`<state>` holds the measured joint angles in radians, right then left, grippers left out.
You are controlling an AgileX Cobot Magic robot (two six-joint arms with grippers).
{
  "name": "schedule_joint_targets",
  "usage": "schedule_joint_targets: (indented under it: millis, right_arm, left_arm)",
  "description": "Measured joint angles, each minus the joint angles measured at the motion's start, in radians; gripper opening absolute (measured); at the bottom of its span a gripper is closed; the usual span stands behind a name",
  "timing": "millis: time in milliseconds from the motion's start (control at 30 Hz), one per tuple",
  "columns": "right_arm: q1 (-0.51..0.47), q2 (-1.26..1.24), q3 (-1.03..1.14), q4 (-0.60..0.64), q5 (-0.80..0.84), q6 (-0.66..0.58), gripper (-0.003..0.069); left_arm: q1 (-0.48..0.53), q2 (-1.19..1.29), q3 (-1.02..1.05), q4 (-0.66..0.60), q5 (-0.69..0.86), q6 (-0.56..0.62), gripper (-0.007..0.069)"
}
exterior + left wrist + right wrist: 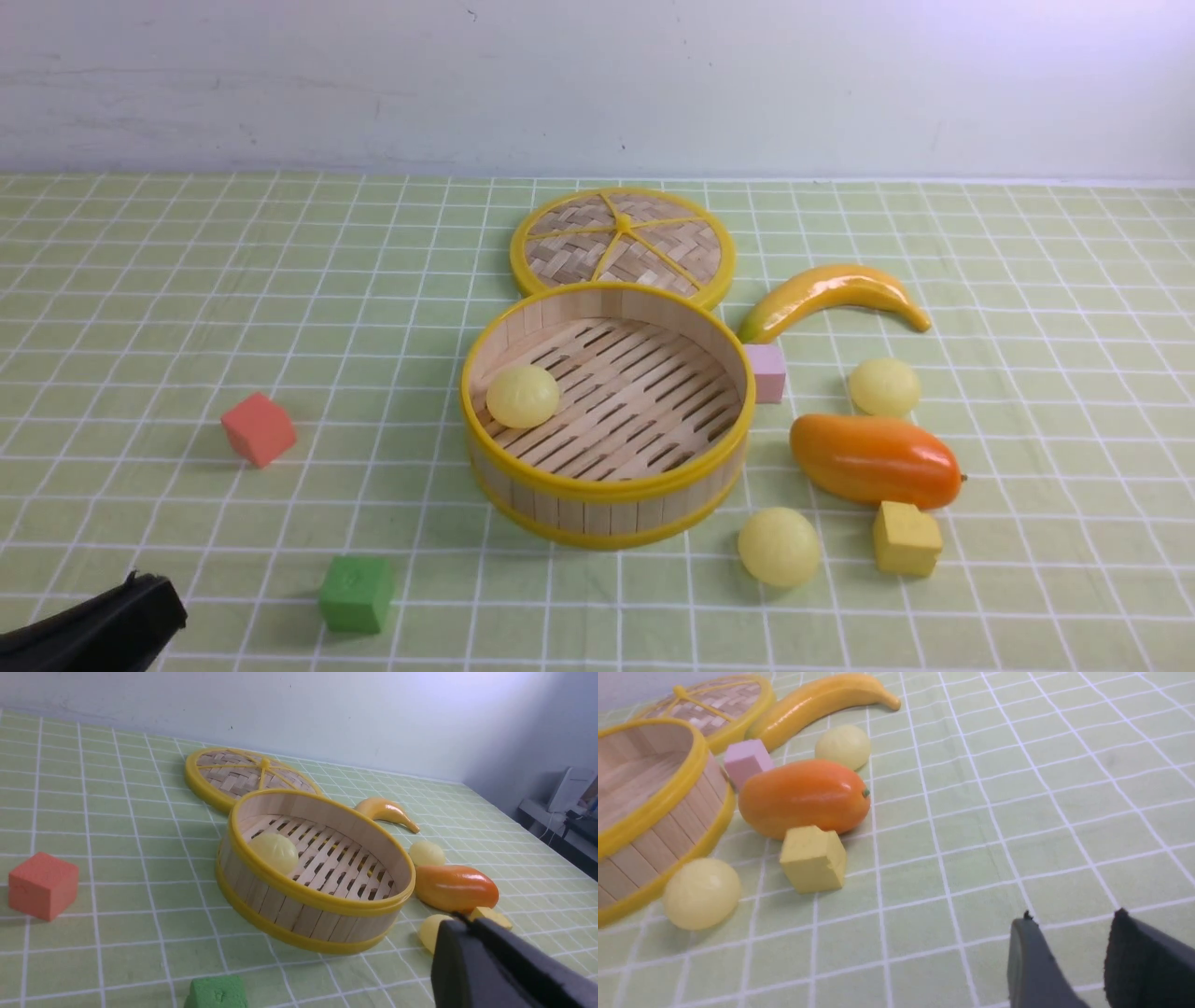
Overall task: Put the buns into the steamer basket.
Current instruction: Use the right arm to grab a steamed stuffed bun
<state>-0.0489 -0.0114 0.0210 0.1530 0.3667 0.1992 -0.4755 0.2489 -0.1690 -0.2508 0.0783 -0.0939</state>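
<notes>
Buns, three, round, pale yellow, one inside the single steamer basket (609,509); grippers, two: left gripper (460,917) closed, empty; right gripper (1073,914) parted, empty.

- Buns (523,397): pale yellow, plain
- Basket (609,481): bright yellow rims, light tan wooden strips, tan slats striped with dark gaps
- Lid (623,245): yellow rim and spokes, woven checks in brown and beige
- Banana (831,291): golden yellow, greenish at one tip
- Mango (875,460): orange, redder in patches, green stem
- Cubes: red (259,429), green (357,594), pink (766,373), yellow (907,539)
- Cloth (1055,392): pale green, white grid
- Wall (597,89): greyish white
- Grippers: black (112,621)
</notes>
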Motion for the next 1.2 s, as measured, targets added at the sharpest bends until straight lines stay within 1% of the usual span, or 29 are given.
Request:
schedule_joint_targets:
  millis: [33,67,100,133,167,200,233,267,333,400,467,500,533,600,633,667,700,733,767,833,867,900,933,967,1000,1033,1067,1133,1200]
  right_arm:
    - [0.000,0.000,0.004,0.069,-0.033,0.032,0.0239]
    - [0.000,0.000,0.006,0.094,-0.040,0.038,0.0239]
    - [0.000,0.000,0.007,0.189,-0.094,0.076,0.0239]
    - [0.000,0.000,0.007,0.245,-0.137,0.093,0.0239]
    - [0.000,0.000,0.007,0.256,-0.155,0.098,0.0239]
    - [0.000,0.000,0.007,0.335,-0.215,0.109,0.0239]
    - [0.000,0.000,0.007,0.372,-0.242,0.112,0.0239]
    - [0.001,0.000,-0.002,0.418,-0.254,0.112,0.0239]
    - [0.013,0.012,-0.051,0.450,-0.190,0.089,0.0239]
    - [0.026,0.041,-0.113,0.452,-0.132,0.047,0.0239]
    - [0.055,0.211,-0.312,0.426,0.083,-0.088,0.0239]
    - [0.055,0.227,-0.312,0.426,0.101,-0.098,0.0239]
    - [0.063,0.348,-0.423,0.400,0.227,-0.169,0.0239]
    - [0.065,0.554,-0.604,0.346,0.408,-0.255,0.0239]
    - [0.065,0.592,-0.618,0.341,0.437,-0.266,0.0239]
    - [0.067,0.742,-0.729,0.296,0.533,-0.297,0.0239]
    - [0.068,0.778,-0.740,0.293,0.554,-0.301,0.0239]
    - [0.074,0.883,-0.809,0.270,0.605,-0.308,0.0239]
    - [0.083,0.966,-0.843,0.261,0.636,-0.309,0.0239]
    - [0.140,1.133,-0.918,0.254,0.671,-0.312,0.0239]
    - [0.167,1.186,-0.948,0.253,0.676,-0.312,0.0239]
    - [0.174,1.199,-0.948,0.253,0.676,-0.313,0.0239]
    - [0.250,1.316,-1.009,0.241,0.677,-0.316,0.0239]
    - [0.265,1.337,-1.020,0.236,0.677,-0.316,0.0239]
    - [0.311,1.408,-1.053,0.219,0.669,-0.316,0.0239]
    - [0.325,1.417,-1.064,0.213,0.667,-0.316,0.0239]
    - [0.372,1.478,-1.102,0.190,0.652,-0.309,0.0239]
    - [0.427,1.558,-1.155,0.148,0.626,-0.289,0.0239]
    - [0.454,1.602,-1.180,0.127,0.614,-0.273,0.0239]
  left_arm:
    - [0.000,0.000,0.000,0.000,0.003,0.000,-0.0013]
    - [0.000,0.000,0.000,0.000,0.004,0.000,-0.0013]
    - [0.000,0.000,0.000,0.000,0.004,0.000,-0.0013]
    - [0.000,0.000,0.000,0.000,0.004,0.000,-0.0013]
    - [0.000,0.000,0.000,0.000,0.004,0.000,-0.0013]
    - [0.000,0.000,0.000,0.000,0.004,0.000,-0.0013]
    - [0.000,0.000,0.000,0.000,0.004,0.000,-0.0013]
    - [0.000,0.000,0.000,0.000,0.004,0.000,-0.0013]
    - [0.000,0.000,0.000,0.000,0.004,0.000,-0.0013]
    - [0.000,0.000,0.000,0.000,0.004,0.000,-0.0013]
    - [0.000,0.000,0.000,0.000,0.004,0.000,-0.0013]
    - [0.000,0.000,0.000,0.000,0.004,0.000,-0.0013]
    - [0.000,0.000,0.000,0.000,0.004,0.000,-0.0013]
    - [0.000,0.000,0.000,0.000,0.004,0.000,-0.0013]
    - [0.000,0.000,0.000,0.000,0.004,0.000,-0.0013]
    - [0.000,0.000,0.000,0.000,0.004,0.000,-0.0013]
    - [0.000,0.000,0.000,0.000,0.004,0.000,-0.0013]
    - [0.000,0.000,0.000,0.000,0.004,0.000,-0.0013]
    - [0.000,0.000,0.000,0.000,0.004,0.000,-0.0013]
    - [0.000,0.000,0.000,0.000,0.004,0.000,-0.0013]
    - [0.000,0.000,0.000,0.000,0.004,0.000,-0.0013]
    - [0.000,0.000,0.000,0.000,0.004,0.000,-0.0013]
    - [0.000,0.000,0.000,0.000,0.004,0.000,-0.0013]
    - [0.000,0.000,0.000,0.000,0.004,0.000,-0.0013]
    - [0.000,0.000,0.000,0.000,0.004,0.000,-0.0013]
    - [0.000,0.000,0.000,0.000,0.004,0.000,-0.0013]
    - [0.000,0.000,0.000,0.000,0.004,0.000,-0.0013]
    - [0.000,0.000,0.000,0.000,0.004,0.000,-0.0013]
    - [0.000,0.000,0.000,0.000,0.004,0.000,-0.0013]
